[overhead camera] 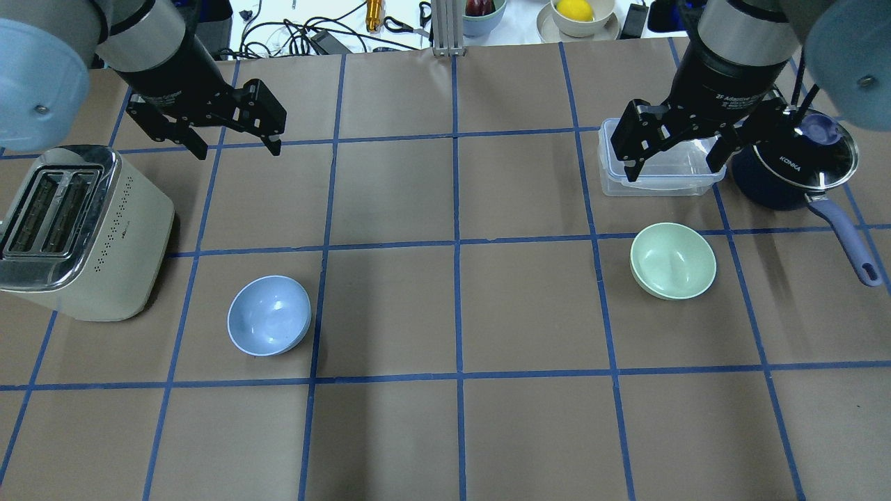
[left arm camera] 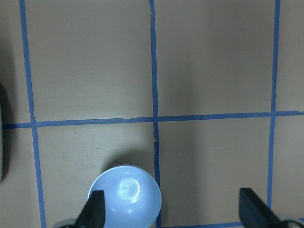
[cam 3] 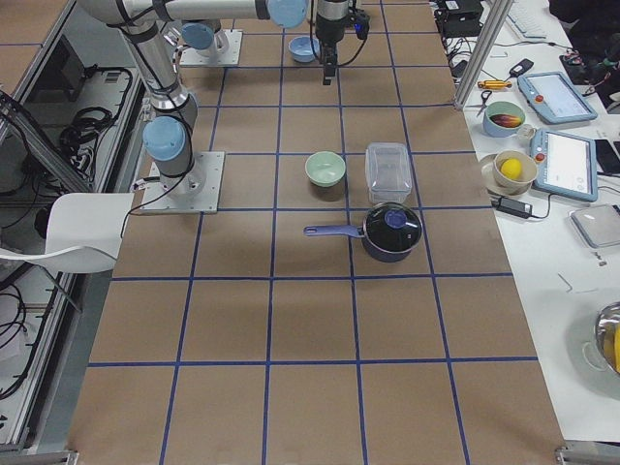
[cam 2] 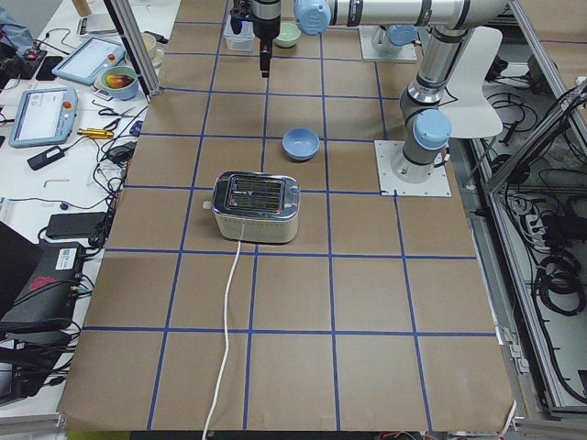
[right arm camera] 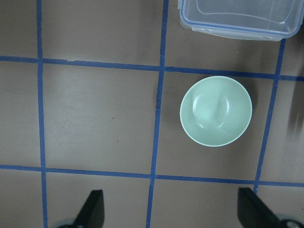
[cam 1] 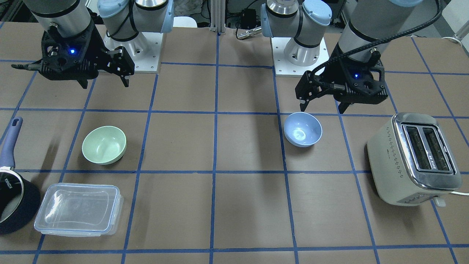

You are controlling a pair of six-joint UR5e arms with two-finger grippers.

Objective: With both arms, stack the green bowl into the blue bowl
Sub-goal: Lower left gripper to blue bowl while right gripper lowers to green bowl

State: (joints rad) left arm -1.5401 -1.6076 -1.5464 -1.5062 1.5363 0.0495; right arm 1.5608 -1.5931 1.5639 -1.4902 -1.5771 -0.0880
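The green bowl (cam 1: 104,145) sits upright on the table on my right side; it also shows in the overhead view (overhead camera: 673,260) and the right wrist view (right arm camera: 216,110). The blue bowl (cam 1: 302,129) sits upright on my left side, also seen in the overhead view (overhead camera: 269,315) and the left wrist view (left arm camera: 124,197). My right gripper (overhead camera: 673,172) is open and empty, raised high near the green bowl. My left gripper (overhead camera: 239,152) is open and empty, raised beyond the blue bowl. The two bowls stand far apart.
A cream toaster (overhead camera: 69,229) stands left of the blue bowl. A clear plastic container (overhead camera: 668,182) and a navy saucepan (overhead camera: 793,167) with a long handle lie beyond the green bowl. Blue tape lines grid the brown table.
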